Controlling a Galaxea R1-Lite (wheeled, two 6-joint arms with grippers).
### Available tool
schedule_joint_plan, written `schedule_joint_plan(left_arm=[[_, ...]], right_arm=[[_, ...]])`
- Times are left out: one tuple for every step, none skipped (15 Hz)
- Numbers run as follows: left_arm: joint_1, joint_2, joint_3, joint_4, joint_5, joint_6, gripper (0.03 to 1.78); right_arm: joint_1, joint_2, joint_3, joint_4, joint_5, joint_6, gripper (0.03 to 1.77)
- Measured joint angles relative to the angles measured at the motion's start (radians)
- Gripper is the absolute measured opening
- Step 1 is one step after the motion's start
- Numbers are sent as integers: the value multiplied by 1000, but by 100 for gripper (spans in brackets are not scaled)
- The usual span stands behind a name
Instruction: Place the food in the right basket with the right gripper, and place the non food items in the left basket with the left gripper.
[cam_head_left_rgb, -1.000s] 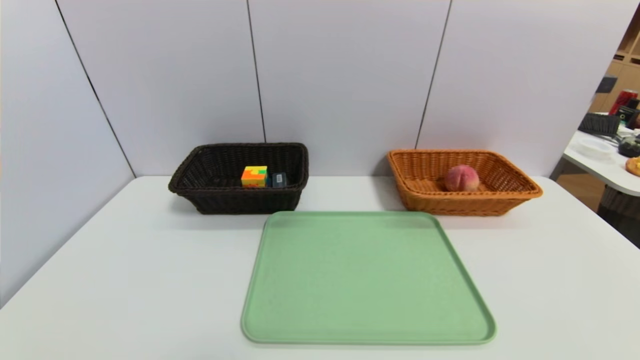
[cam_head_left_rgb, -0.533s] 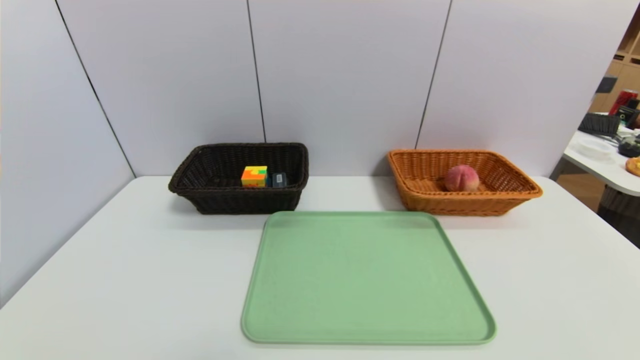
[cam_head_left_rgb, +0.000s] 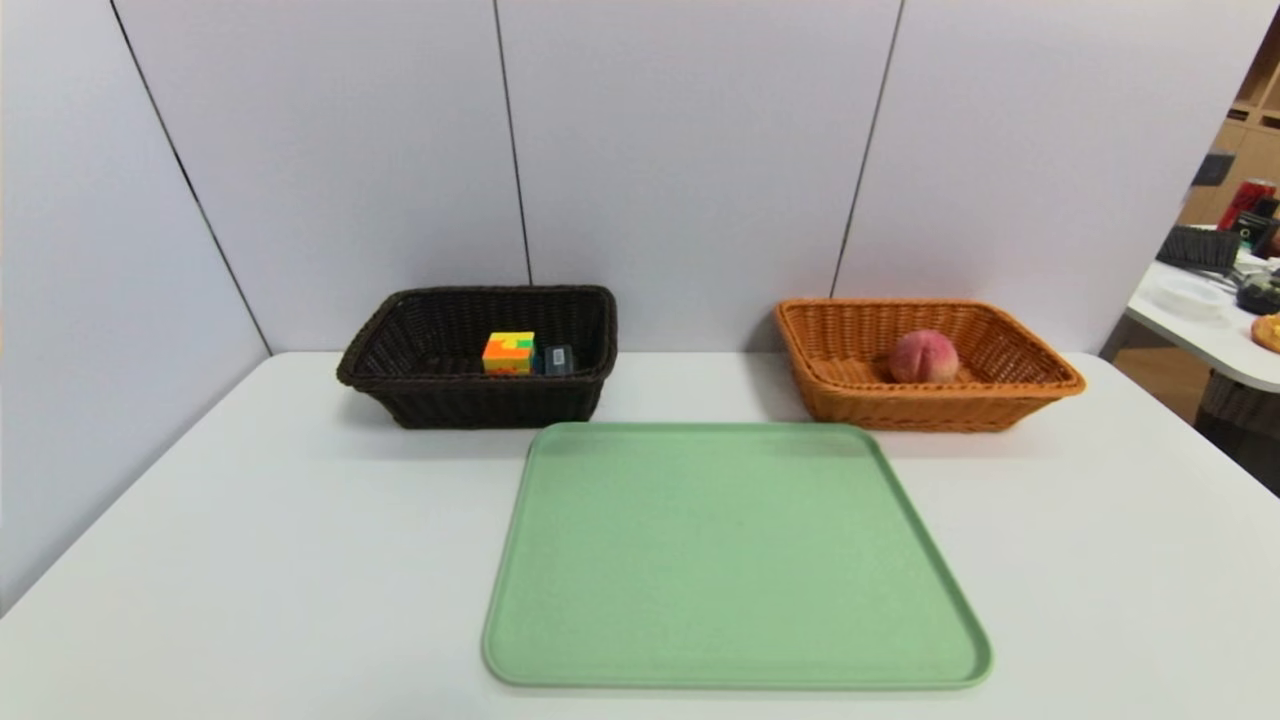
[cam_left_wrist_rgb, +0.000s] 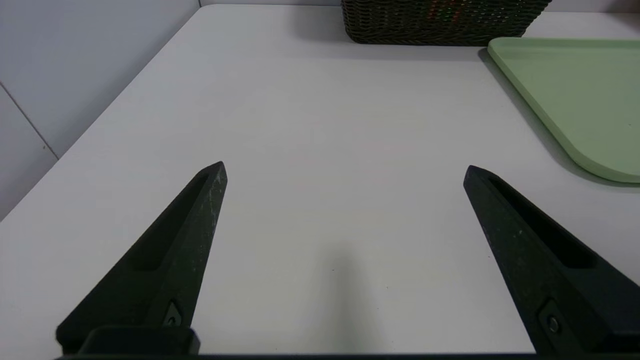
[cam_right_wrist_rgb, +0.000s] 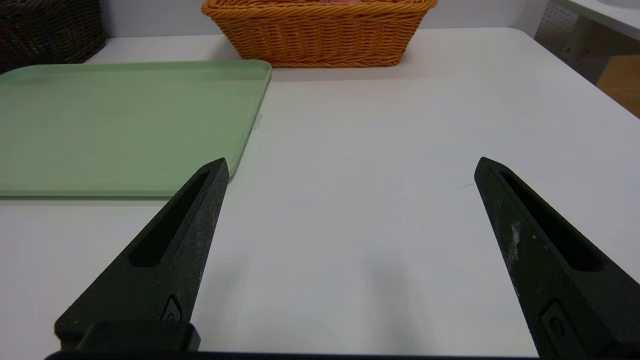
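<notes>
Left claw (cam_left_wrist_rgb: 345, 167) spread wide, holding nothing, low over bare desk (cam_head_left_rgb: 250, 520) left of green tray (cam_head_left_rgb: 735, 555). Right claw (cam_right_wrist_rgb: 350, 165) likewise wide, nothing held, over desk right of the tray. Colourful cube (cam_head_left_rgb: 508, 353) and a small dark item (cam_head_left_rgb: 558, 359) sit in dark basket (cam_head_left_rgb: 400, 350); peach (cam_head_left_rgb: 922, 357) in orange basket (cam_head_left_rgb: 1040, 375). Both baskets sit at the desk's far edge.

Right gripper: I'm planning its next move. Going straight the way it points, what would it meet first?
The right gripper, open over bare table, looks likely to meet the orange basket first; depth is unclear.
</notes>
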Motion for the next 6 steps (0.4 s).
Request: schedule_joint_plan(left_arm=[[0,0,0,0,0,0,169],[0,0,0,0,0,0,169],[0,0,0,0,0,0,169],[0,0,0,0,1,0,169],[0,0,0,0,0,0,169],[0,0,0,0,0,-1,169]], right_arm=[[0,0,0,0,0,0,169],[0,0,0,0,0,0,169],[0,0,0,0,0,1,169],[0,0,0,0,0,3,169],[0,0,0,0,0,4,169],[0,0,0,-1,0,4,169]])
